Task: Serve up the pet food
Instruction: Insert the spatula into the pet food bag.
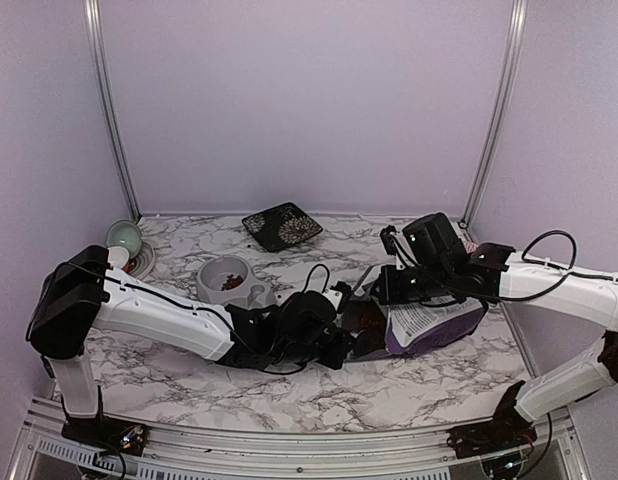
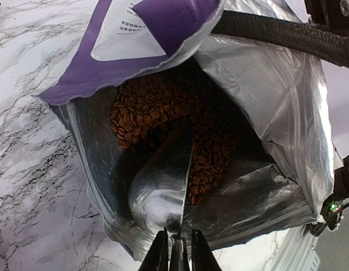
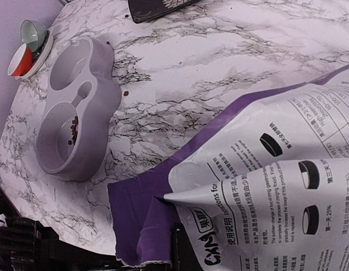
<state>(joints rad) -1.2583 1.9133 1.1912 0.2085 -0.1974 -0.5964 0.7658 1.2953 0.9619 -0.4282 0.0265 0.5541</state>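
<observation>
On the white marbled table (image 1: 189, 370) the purple-and-white foil bag (image 1: 434, 325) lies right of centre, holding the reddish-brown kibble heap (image 2: 157, 113) and the shiny metal scoop (image 2: 163, 186), with the grey plastic double bowl (image 1: 229, 280) to its left and the dark square plate (image 1: 282, 226) behind.
</observation>
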